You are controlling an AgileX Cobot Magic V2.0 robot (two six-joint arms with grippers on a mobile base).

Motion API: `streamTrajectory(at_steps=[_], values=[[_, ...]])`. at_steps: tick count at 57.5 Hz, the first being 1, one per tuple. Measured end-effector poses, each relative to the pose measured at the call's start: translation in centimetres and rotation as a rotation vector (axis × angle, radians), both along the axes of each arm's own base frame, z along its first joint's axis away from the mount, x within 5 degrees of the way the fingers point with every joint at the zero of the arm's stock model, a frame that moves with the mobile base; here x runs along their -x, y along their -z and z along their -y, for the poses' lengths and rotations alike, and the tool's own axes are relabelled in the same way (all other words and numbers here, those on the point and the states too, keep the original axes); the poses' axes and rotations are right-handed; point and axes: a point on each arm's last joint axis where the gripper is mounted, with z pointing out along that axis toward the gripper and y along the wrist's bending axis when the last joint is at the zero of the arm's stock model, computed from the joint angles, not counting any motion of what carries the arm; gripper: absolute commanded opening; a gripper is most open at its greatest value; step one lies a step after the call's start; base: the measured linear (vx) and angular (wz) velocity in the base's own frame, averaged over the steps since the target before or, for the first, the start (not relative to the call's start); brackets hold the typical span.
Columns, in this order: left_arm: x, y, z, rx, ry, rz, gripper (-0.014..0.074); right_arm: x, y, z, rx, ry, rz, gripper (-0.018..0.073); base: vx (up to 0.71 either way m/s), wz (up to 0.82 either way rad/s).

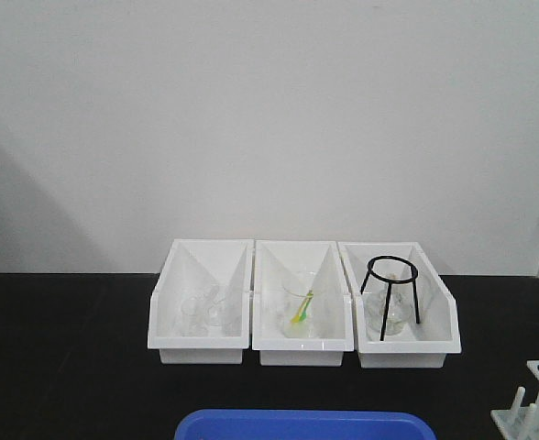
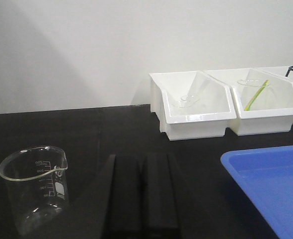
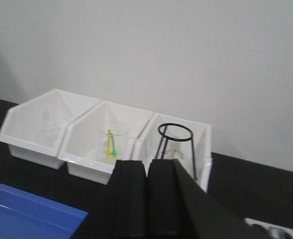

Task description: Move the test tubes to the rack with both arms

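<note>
The white rack [image 1: 533, 401] shows at the front right edge of the black table, with a round hole on top and upright pegs; a corner of the rack [image 3: 266, 230] also peeks in at the bottom right of the right wrist view. No test tubes can be made out in any view. My left gripper [image 2: 142, 158] is shut, its two black fingers pressed together above the dark table, with nothing between them. My right gripper [image 3: 146, 163] is shut and holds nothing, pointing toward the bins. Neither arm appears in the front view.
Three white angled bins [image 1: 303, 346] stand in a row at the back, holding glassware, green and yellow sticks [image 1: 302, 308] and a black wire tripod [image 1: 393, 291]. A blue tray [image 1: 304, 425] lies at the front. A clear beaker [image 2: 34, 186] stands left of the left gripper.
</note>
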Motion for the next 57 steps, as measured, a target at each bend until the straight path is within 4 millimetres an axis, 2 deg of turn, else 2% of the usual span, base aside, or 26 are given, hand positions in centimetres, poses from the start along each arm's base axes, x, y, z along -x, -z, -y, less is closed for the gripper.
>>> streamTrajectory(at_steps=[6,13,25,34,45,57], values=[[0.0,0.0,0.0,0.000,0.000,0.000,-0.0017,0.1,1.0,-0.3,-0.077,-0.034,-0.016,-0.0008,0.00,0.00],[0.0,0.0,0.0,0.000,0.000,0.000,-0.0017,0.0,2.5,0.0,-0.127,0.006,0.033,-0.0008,0.00,0.00],[0.0,0.0,0.0,0.000,0.000,0.000,-0.0017,1.0,5.6,2.4,-0.184,0.329,0.142,-0.0008,0.00,0.00],[0.0,0.0,0.0,0.000,0.000,0.000,-0.0017,2.7,7.9,3.3,-0.142,0.497,0.114,-0.0008,0.00,0.00],[0.0,0.0,0.0,0.000,0.000,0.000,-0.0017,4.7,10.5,2.7,-0.086,0.486,0.054,-0.0008,0.00,0.00],[0.0,0.0,0.0,0.000,0.000,0.000,-0.0017,6.1,11.1,2.5,-0.087,0.483,0.089,-0.0008,0.00,0.00]])
